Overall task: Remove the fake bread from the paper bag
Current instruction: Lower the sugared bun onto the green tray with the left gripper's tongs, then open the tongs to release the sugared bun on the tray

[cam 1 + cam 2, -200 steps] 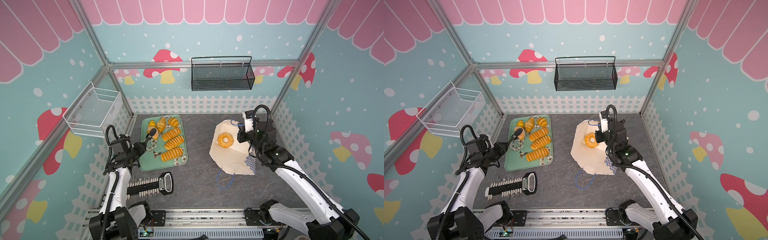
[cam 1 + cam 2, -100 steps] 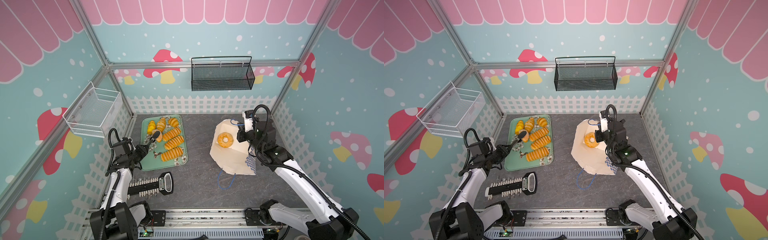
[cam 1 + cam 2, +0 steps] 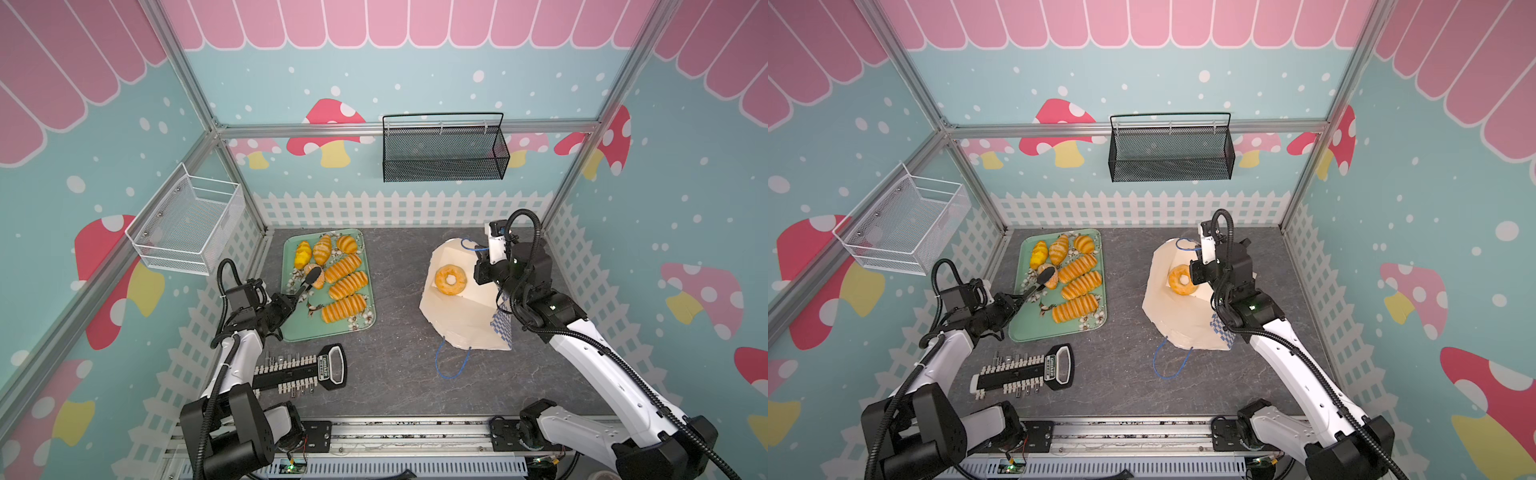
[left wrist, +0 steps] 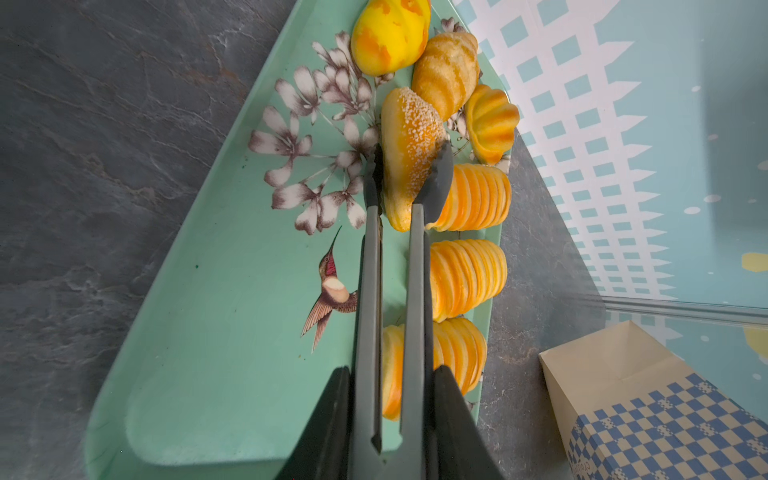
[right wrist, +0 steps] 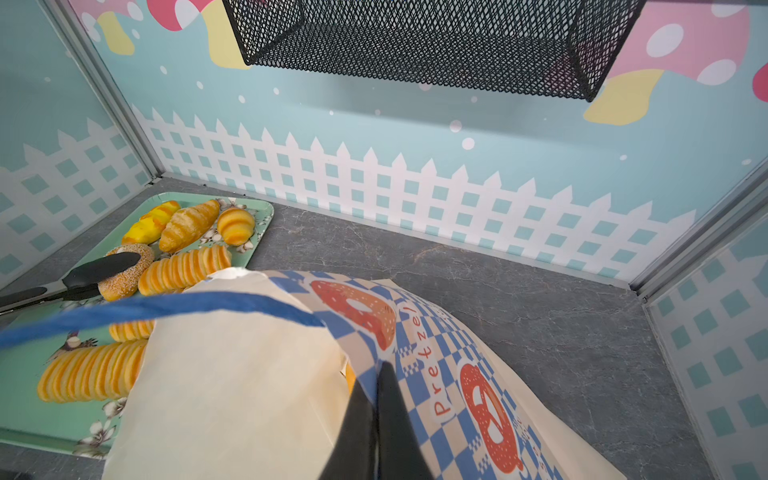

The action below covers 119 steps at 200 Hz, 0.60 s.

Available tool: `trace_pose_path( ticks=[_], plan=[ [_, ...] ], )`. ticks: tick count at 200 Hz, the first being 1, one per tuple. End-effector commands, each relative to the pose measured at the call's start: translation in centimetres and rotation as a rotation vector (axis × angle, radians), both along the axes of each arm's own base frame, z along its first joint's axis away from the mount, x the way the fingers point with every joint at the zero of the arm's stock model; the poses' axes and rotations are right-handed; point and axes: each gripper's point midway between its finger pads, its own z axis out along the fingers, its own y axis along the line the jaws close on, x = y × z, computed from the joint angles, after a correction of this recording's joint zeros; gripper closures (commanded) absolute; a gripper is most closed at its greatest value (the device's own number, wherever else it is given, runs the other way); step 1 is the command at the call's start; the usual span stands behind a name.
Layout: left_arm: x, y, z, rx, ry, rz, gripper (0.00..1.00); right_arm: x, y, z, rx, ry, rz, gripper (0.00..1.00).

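A glossy orange doughnut [image 3: 451, 280] sits in the paper bag [image 3: 461, 328] the right tool [image 5: 379, 374] pinches; the left tool [image 3: 291, 300] squeezes tongs [image 4: 370, 291] around a seeded bun [image 4: 409, 145] over the tray [image 4: 232, 332].

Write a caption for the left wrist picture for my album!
Left hand squeezes grey metal tongs around a white-sprinkled golden toy bun over the mint-green flowered tray.

The left hand [image 3: 1014, 300] grips black tongs [image 3: 1034, 286]. The tong tips clamp a round bun [image 3: 1052, 282] over the green tray [image 3: 1019, 328], far left on the bench [image 3: 1125, 291]. Ribbed loaves [image 3: 1080, 286] lie on the tray. Right of centre lies the paper bag [image 3: 1177, 324]. A ring doughnut [image 3: 1181, 280] rests on its cream paper, with the right hand [image 3: 1198, 272] just beside it.
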Motion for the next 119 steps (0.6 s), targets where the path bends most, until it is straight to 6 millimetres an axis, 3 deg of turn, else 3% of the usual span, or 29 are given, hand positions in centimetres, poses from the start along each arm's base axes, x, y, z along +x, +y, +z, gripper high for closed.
trace_pose_path(
  ticks=[1,64,119],
  plan=[
    [-1.4,0.8,-0.6,0.031,0.083,0.040,0.75,-0.3,-0.2,1.0,0.014,-0.033,0.001,1.00],
    [-1.8,1.1,1.5,0.063,0.074,0.044,0.61,-0.4,-0.1,1.3,0.020,-0.039,0.005,1.00],
    [-2.2,1.0,2.7,0.080,0.063,0.033,0.57,-0.6,-0.3,1.7,0.024,-0.046,0.003,1.00]
  ],
)
